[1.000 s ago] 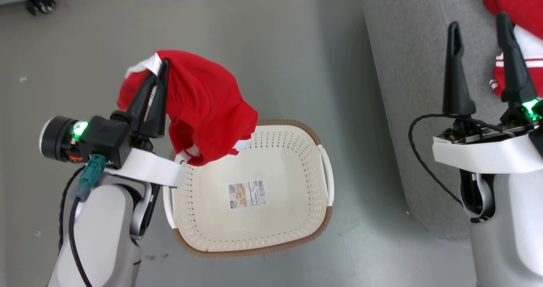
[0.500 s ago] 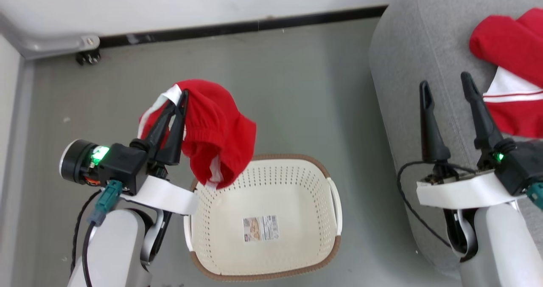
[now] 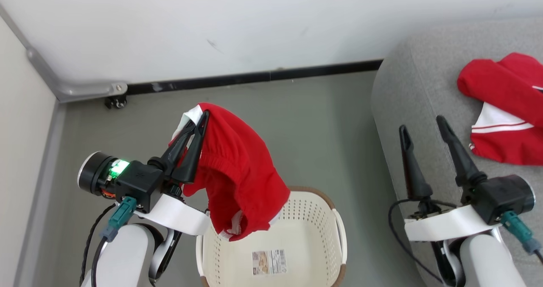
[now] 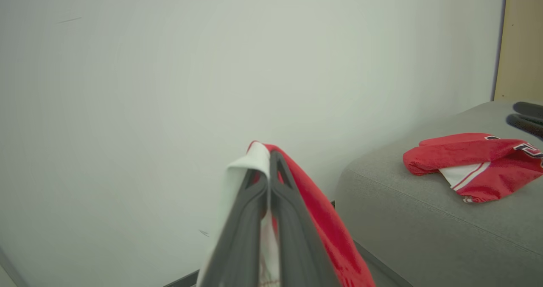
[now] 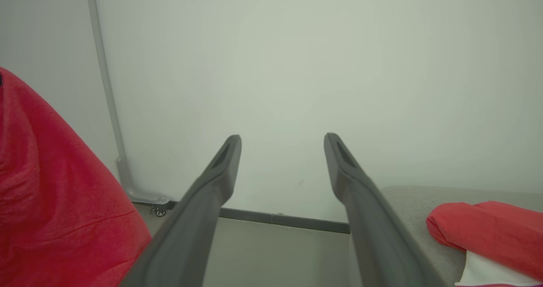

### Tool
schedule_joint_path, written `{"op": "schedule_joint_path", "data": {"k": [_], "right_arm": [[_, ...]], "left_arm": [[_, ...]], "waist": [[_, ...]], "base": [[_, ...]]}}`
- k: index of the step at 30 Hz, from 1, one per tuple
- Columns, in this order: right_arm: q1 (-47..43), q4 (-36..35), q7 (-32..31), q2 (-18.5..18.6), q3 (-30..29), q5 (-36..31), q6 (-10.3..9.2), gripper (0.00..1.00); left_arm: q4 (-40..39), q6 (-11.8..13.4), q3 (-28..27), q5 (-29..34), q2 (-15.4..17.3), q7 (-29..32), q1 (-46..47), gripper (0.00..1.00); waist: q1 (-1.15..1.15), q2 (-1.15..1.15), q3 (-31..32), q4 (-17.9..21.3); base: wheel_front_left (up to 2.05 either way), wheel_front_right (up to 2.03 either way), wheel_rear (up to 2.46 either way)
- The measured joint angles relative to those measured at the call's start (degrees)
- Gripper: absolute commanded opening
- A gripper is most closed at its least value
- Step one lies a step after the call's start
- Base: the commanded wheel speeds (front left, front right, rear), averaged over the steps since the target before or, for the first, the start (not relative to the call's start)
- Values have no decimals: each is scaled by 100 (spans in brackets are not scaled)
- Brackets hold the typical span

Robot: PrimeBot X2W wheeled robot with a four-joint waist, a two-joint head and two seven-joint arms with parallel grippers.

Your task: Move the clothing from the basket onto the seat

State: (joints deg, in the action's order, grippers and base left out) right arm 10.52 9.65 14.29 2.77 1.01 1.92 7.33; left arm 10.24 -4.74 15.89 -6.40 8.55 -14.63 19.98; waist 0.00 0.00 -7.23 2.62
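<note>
My left gripper [image 3: 199,119] is shut on a red garment with white trim [image 3: 242,181], which hangs from its fingertips above the left rim of the cream basket [image 3: 316,236]. In the left wrist view the shut fingers [image 4: 271,202] pinch the red and white cloth [image 4: 322,223]. The basket floor shows only a barcode sticker [image 3: 269,262]. A second red garment with white stripes [image 3: 505,108] lies on the grey seat [image 3: 415,87], also seen as clothing [image 4: 471,166] on the seat [image 4: 424,219]. My right gripper [image 3: 422,123] is open and holds nothing, left of that garment; its fingers [image 5: 220,172] stand wide apart.
A white wall [image 3: 254,23] with a dark baseboard [image 3: 254,77] runs behind the grey floor [image 3: 322,125]. A grey metal rail with a small caster [image 3: 114,102] sits in the back left corner. The seat's rounded edge rises just right of the basket.
The camera has tilted up, so wall and corner now show. My left gripper has risen and shifted right with the red garment. The right gripper stays open.
</note>
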Motion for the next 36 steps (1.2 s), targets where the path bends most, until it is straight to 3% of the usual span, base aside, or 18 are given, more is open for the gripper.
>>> {"op": "schedule_joint_path", "data": {"k": [9,23,36], "right_arm": [[-366,253,-1,29,474,-97,0,100],[-582,545,-246,517,1502,-200,1,100],[-550,544,-379,918,2410,-83,8,100]], "left_arm": [[-120,-91,167,-1,29,0,6,0],[-280,-218,470,-49,112,-1,515,0],[-345,-241,971,-54,100,-1,1106,0]], "waist": [[0,0,445,-83],[0,0,884,-94],[0,0,890,-55]], "base": [[0,0,0],[0,0,0],[0,0,0]]}}
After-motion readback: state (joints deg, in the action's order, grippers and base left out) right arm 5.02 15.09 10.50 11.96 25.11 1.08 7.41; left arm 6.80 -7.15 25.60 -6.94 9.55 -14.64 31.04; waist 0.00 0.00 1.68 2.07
